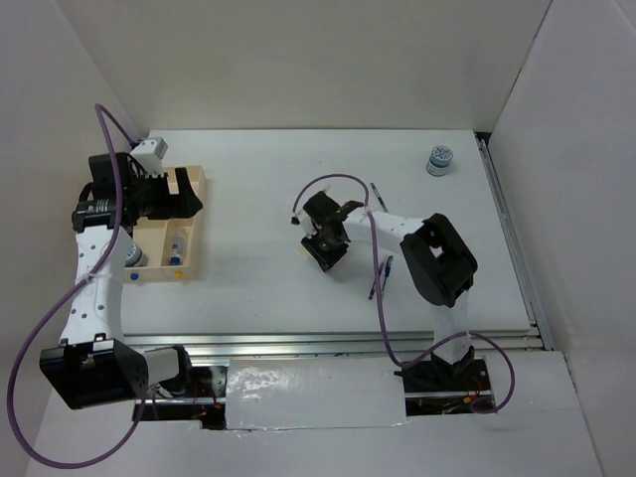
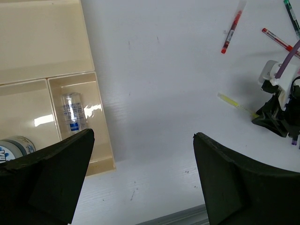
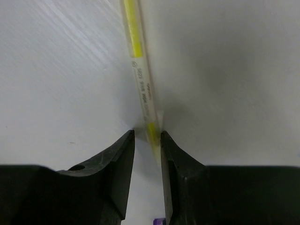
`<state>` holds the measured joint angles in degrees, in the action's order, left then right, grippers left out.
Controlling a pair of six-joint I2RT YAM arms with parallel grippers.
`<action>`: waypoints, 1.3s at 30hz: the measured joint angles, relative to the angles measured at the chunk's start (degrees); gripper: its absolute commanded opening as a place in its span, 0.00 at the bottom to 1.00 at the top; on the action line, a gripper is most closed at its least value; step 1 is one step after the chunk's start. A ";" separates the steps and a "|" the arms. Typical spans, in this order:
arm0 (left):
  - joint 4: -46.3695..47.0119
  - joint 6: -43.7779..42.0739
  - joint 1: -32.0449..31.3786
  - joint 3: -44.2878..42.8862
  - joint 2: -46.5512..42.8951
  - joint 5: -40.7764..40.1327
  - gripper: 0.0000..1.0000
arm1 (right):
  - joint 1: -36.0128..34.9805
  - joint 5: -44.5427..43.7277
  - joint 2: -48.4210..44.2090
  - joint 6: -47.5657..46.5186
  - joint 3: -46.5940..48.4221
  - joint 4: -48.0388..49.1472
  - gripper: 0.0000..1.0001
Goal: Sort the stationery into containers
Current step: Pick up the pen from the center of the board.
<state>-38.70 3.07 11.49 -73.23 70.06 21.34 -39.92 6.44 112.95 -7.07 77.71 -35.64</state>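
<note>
The light-wood tray [image 1: 196, 243] stands at the table's left; in the left wrist view its wall [image 2: 105, 136] borders a compartment with the clear blue-capped bottle [image 2: 71, 112] and another with a patterned roll [image 2: 14, 147]. My left gripper [image 1: 185, 195] hovers over the tray's right edge, open and empty [image 2: 143, 136]. At mid-table my right gripper [image 1: 326, 241] points down at the yellow pen [image 3: 138, 70]. Its jaws [image 3: 147, 133] straddle the pen's near end. The pen lies against the right finger, with a gap to the left one. The pen rests on the table [image 2: 234, 104].
Two red pens [image 2: 232, 28] [image 2: 279, 40] lie beyond the right gripper. A dark pen [image 1: 378, 192] and a blue pen [image 1: 384, 278] lie by the right arm. Another patterned roll [image 1: 438, 159] stands at the far right. White walls enclose the table.
</note>
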 measured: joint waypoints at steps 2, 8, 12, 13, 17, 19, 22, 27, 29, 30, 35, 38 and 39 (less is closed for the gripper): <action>0.07 0.02 0.00 0.70 -0.15 -0.02 0.99 | -0.76 -0.33 0.50 0.11 0.66 0.28 0.35; 0.09 -1.01 0.68 1.25 -0.26 0.74 0.99 | -2.45 -1.84 1.90 -0.15 2.49 0.52 0.19; 0.22 -5.68 1.64 1.92 -1.01 4.48 0.99 | -2.40 -1.60 2.56 -0.33 3.48 0.33 0.02; 0.13 -6.99 1.79 2.27 -1.40 5.62 0.97 | -2.25 -1.27 2.56 -0.50 3.58 0.07 0.01; -0.63 -21.94 0.76 4.87 -5.46 11.91 0.90 | -1.18 2.86 2.12 -1.97 3.87 -2.56 0.00; 0.04 -30.21 -2.36 7.98 -10.29 12.68 0.86 | -0.37 7.13 0.79 -2.97 4.24 -5.90 0.00; 0.94 -41.18 -11.28 12.81 -18.16 11.82 0.77 | 1.01 14.71 -2.71 -4.81 6.91 -11.72 0.00; 2.86 -52.87 -26.88 17.44 -24.22 10.60 0.73 | 2.62 27.98 -8.55 -7.34 10.99 -17.44 0.00; 3.52 -55.69 -32.48 17.46 -23.45 8.61 0.73 | 2.84 33.03 -9.35 -8.48 11.26 -19.85 0.00; 3.85 -56.96 -35.39 17.46 -22.75 7.61 0.73 | 2.84 35.30 -9.33 -9.11 11.26 -21.22 0.00; 4.70 -62.53 -49.11 17.62 -17.92 1.79 0.71 | 2.82 43.65 -7.78 -11.91 11.13 -27.50 0.00; 4.74 -64.92 -53.77 17.62 -15.41 -0.55 0.69 | 2.82 46.36 -7.61 -12.83 11.13 -29.49 0.00; 4.72 -65.90 -55.19 17.62 -14.60 -1.36 0.68 | 2.82 47.01 -7.61 -13.05 11.13 -29.92 0.00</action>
<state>-33.98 -62.83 -43.70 -55.61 55.46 19.99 -37.10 53.45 105.34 -20.12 88.84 -65.56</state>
